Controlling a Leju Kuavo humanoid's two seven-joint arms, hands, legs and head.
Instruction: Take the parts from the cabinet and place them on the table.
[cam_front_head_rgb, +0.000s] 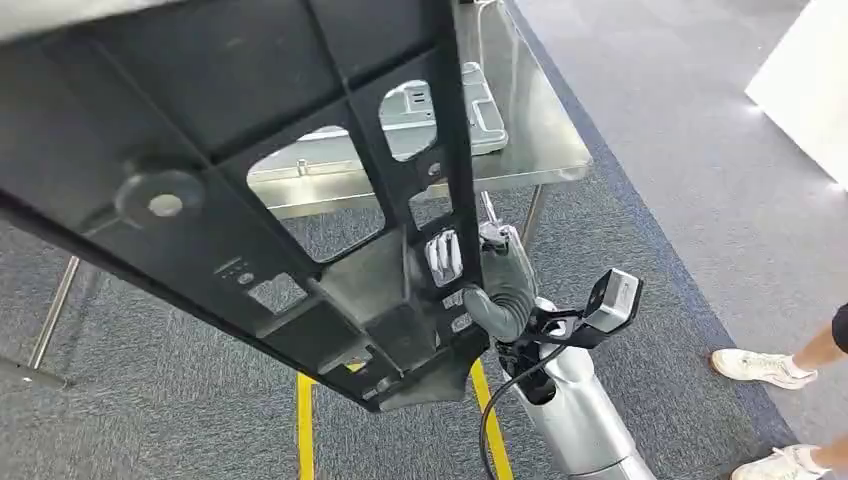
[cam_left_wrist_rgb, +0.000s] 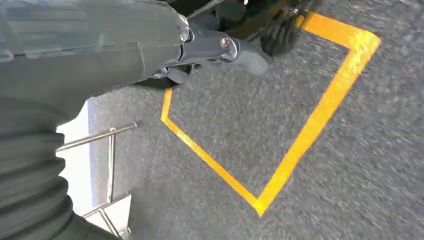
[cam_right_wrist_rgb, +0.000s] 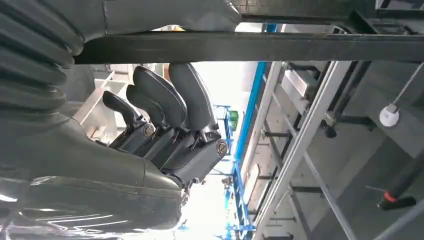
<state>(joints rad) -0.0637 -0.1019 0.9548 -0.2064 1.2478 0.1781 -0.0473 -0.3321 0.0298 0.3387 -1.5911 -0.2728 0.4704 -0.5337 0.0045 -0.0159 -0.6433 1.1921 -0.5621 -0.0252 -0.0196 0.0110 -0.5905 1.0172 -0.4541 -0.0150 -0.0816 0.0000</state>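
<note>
Fingers (cam_front_head_rgb: 443, 255) of right hand (cam_front_head_rgb: 495, 285) wrap black part (cam_front_head_rgb: 300, 180) edge.

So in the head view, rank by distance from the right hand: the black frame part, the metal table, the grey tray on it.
1. black frame part: gripped by the right hand.
2. metal table: beyond the hand.
3. grey tray: farther back, on the table.

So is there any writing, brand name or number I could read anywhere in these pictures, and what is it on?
No readable text in any view.
The black plastic frame held by the right hand has moulded shapes, no legible lettering.
The yellow floor tape is plain.
The metal part on the steel table shows no legible marking.
</note>
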